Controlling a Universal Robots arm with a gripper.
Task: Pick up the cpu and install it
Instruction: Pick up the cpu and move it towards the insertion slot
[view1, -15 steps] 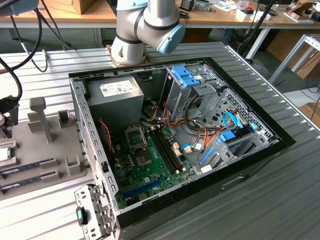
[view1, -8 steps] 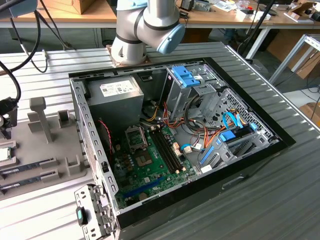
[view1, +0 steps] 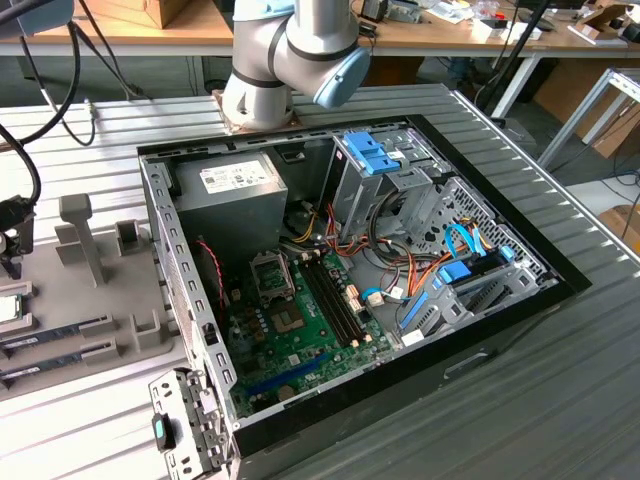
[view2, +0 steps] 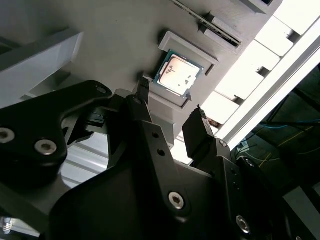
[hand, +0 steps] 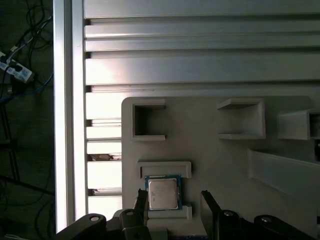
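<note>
The cpu (hand: 163, 193) is a small square chip with a silvery top and lies in a shallow recess of a grey holder tray (hand: 220, 165). It also shows in the second wrist view (view2: 179, 74) and at the exterior view's left edge (view1: 8, 308). My gripper (hand: 174, 201) hovers just over it, open. Its two black fingertips (view2: 143, 87) stand apart on either side of the chip without touching it. Nothing is held.
The open computer case (view1: 480, 330) holds a green motherboard (view1: 300, 340), a grey power-supply box (view1: 235, 190) and blue drive brackets (view1: 375, 155). Memory sticks (view1: 50, 330) lie on the grey tray (view1: 100, 300). The slatted metal table (hand: 200, 60) ends near the tray.
</note>
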